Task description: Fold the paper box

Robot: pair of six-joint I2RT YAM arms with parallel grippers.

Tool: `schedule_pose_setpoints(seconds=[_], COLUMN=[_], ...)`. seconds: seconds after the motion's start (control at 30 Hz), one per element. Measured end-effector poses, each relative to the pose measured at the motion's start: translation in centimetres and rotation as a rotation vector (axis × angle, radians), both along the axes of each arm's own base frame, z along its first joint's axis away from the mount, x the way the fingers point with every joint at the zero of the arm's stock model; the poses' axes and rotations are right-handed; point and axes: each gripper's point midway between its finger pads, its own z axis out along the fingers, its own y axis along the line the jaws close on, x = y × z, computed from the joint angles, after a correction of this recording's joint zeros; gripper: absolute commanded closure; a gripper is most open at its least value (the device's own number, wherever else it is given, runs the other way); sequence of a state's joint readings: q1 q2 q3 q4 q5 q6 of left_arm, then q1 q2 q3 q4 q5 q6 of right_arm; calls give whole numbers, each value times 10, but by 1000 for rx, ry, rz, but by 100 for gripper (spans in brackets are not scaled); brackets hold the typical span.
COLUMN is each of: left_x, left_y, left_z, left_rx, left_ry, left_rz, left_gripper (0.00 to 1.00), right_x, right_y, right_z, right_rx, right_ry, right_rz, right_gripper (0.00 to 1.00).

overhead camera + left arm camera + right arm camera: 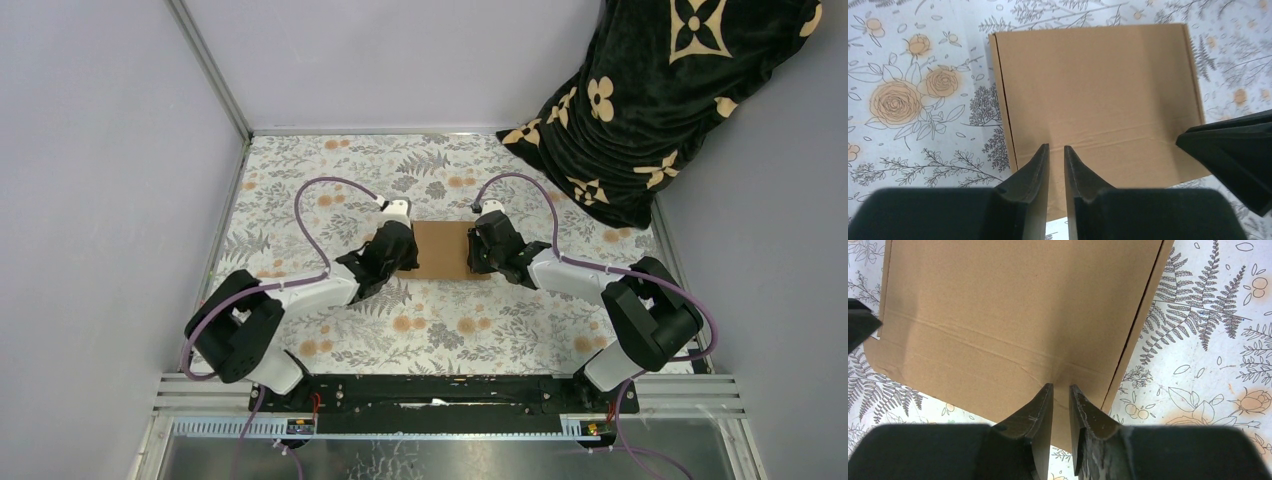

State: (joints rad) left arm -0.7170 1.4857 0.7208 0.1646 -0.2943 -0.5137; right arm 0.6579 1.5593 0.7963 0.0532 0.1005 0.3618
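Observation:
The paper box (442, 250) is a closed, flat brown cardboard rectangle lying on the flowered table cover. My left gripper (410, 260) hovers over the box's left edge. Its jaws stand a thin slit apart with nothing between them, the tips (1056, 147) over the box top (1098, 85). My right gripper (476, 255) sits over the right edge. Its jaws are also only narrowly open and empty, the tips (1061, 386) above a creased spot on the lid (1008, 305). Whether either gripper touches the cardboard I cannot tell.
A black cushion with beige flower motifs (660, 90) leans in the back right corner. Grey walls and a metal frame (215, 75) close off the left, back and right. The flowered cover (340, 170) spreads all around the box.

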Motion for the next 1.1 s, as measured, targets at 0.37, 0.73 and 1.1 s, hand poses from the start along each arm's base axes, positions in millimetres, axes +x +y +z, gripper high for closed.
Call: schedule_pose_setpoints(seconds=[0.37, 0.73, 1.1], left_x=[-4, -2, -10], left_y=[1, -2, 9], left_z=[-31, -35, 35], left_rx=[42, 11, -42], left_ry=[68, 79, -15], left_rz=[2, 23, 21], left_gripper=[79, 70, 35], right_x=[0, -3, -3], right_y=[0, -2, -7], right_z=[0, 1, 76], right_rx=[0, -1, 108], right_ry=[0, 10, -162], right_rz=[1, 3, 9], right_gripper=[75, 70, 23])
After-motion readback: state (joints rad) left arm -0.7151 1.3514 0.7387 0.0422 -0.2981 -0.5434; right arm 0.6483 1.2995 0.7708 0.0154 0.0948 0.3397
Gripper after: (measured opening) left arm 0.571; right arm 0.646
